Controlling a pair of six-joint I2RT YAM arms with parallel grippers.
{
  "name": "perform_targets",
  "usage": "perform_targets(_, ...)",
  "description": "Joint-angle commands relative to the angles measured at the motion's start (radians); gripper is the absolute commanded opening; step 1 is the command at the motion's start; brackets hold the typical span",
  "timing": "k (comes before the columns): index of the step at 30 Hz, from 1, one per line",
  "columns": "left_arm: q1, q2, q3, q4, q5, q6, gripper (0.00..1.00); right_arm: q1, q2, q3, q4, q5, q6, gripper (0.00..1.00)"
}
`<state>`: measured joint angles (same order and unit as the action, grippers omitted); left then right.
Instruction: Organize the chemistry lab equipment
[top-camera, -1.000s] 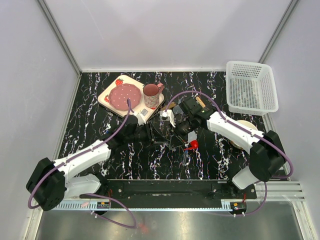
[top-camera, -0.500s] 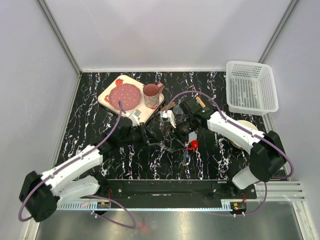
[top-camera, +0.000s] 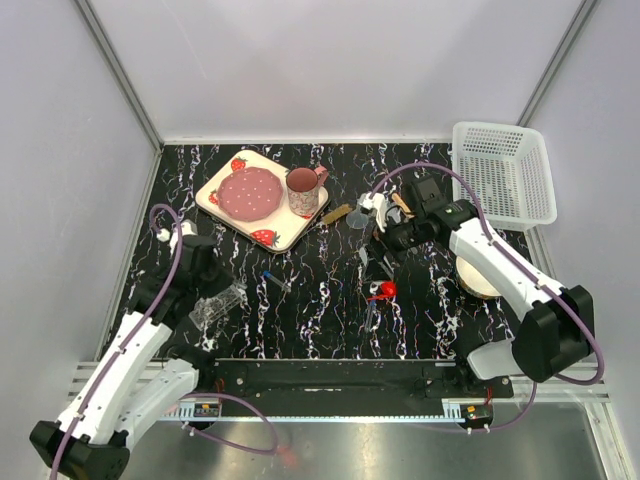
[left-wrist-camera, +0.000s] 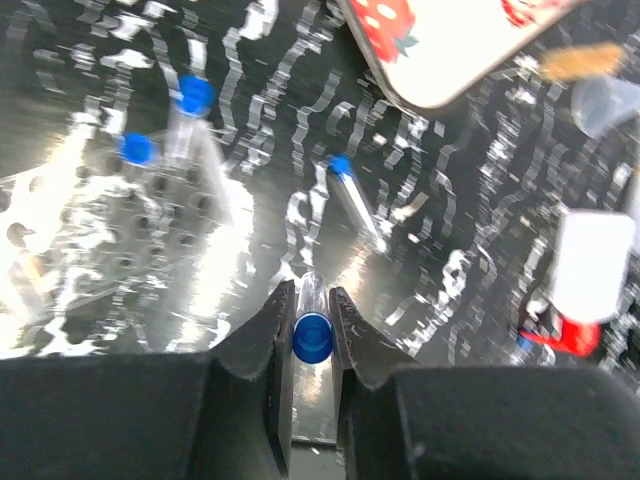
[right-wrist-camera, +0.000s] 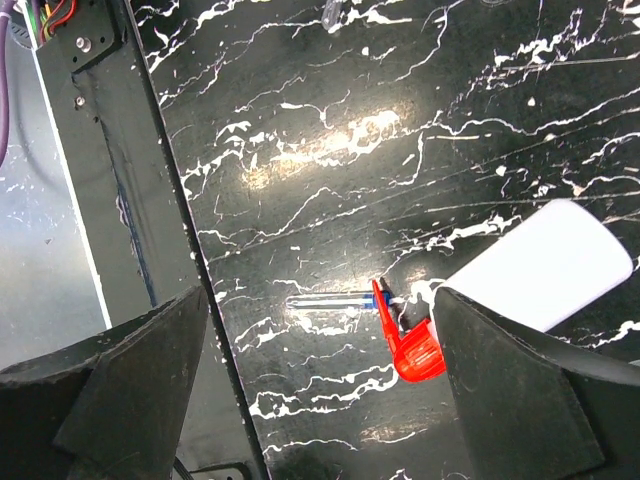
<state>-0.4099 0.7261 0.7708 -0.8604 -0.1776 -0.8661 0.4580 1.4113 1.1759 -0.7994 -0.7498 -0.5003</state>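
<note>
**Ana:** Left gripper (left-wrist-camera: 309, 298), what has it got?

**Ben:** Its fingers are nearly together, pinching a small blue-capped tube (left-wrist-camera: 312, 338) with the cap facing the wrist camera. From overhead that tube cannot be made out.

**Ana:** And around it?

**Ben:** The clear plastic tube rack (left-wrist-camera: 90, 220) is just left of the fingers, with two more capped tubes (left-wrist-camera: 195, 95) at its far side. A loose tube (left-wrist-camera: 355, 195) lies on the black marble table (left-wrist-camera: 250, 60), between the rack and the strawberry-print tray (left-wrist-camera: 440, 60).

**Ana:** Right gripper (right-wrist-camera: 320, 330)?

**Ben:** It is spread wide and holds nothing, above the red-capped squeeze bottle (right-wrist-camera: 545, 265), which lies on its side. Its wrist camera and the overhead view both show a thin clear tube (right-wrist-camera: 330, 298) with its end at the red nozzle. The overhead view shows the two arms well apart.
</note>
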Motion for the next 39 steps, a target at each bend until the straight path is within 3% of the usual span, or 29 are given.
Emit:
perform_targets(1,0.072,0.007,0.045,-0.074,-0.187,0.081,0.04,-0.024,-0.032,-0.044,0.040,-0.020,0.000,1.00)
perform_targets(7,0.140,-0.033,0.039,-0.092,-0.307,0.067,0.05,-0.044,-0.022,-0.070,0.058,-0.040,0.008,1.00)
perform_targets(12,0.195,-0.021,-0.001,-0.045,-0.315,0.050,0.06,-0.051,-0.028,-0.081,0.058,-0.056,0.000,1.00)
perform_targets(25,0.391,0.142,-0.050,0.153,-0.189,0.145,0.07,-0.073,-0.051,-0.098,0.057,-0.074,-0.003,1.00)
perform_targets(39,0.444,0.177,-0.108,0.202,-0.076,0.176,0.07,-0.078,-0.035,-0.099,0.058,-0.083,-0.001,1.00)
